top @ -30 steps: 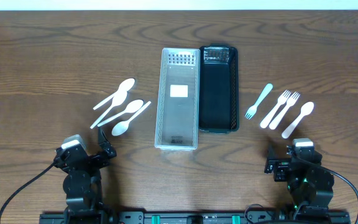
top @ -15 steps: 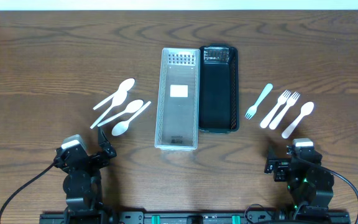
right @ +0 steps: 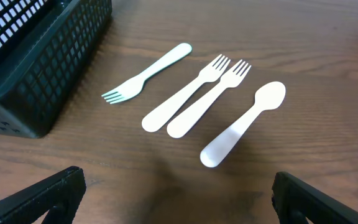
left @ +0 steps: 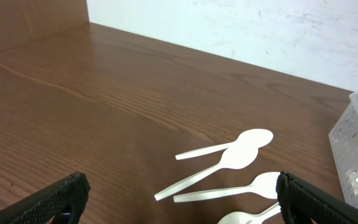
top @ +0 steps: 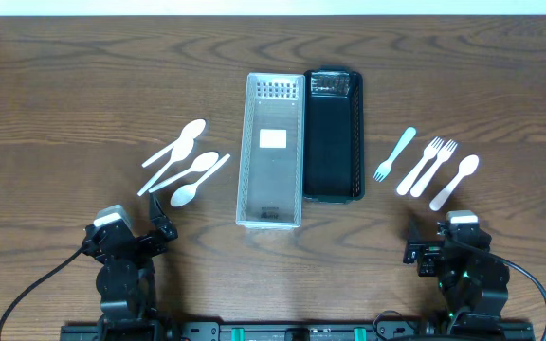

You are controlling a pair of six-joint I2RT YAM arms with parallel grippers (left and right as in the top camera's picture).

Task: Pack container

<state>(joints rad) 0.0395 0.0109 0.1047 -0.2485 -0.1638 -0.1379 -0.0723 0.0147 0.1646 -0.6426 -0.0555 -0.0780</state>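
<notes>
Facing light plastic cutlery with empty grippers

At the bottom of the overhead frame, the left gripper (left: 185,198) and right gripper (right: 179,193) both stand wide open, holding nothing. Just above them, flat on the desk (top: 64,95), lie the spoons (top: 202,163) at centre left and the forks (top: 421,167), teal fork (top: 394,153) and lone spoon (top: 455,182) at centre right. All look light, thin and slippery, so pinching a handle mid-length seems best. The touching spoons may drag together. Farther up, at centre frame, the clear bin (top: 273,185) and black bin (top: 335,142) sit side by side, both empty and unobstructed.
</notes>
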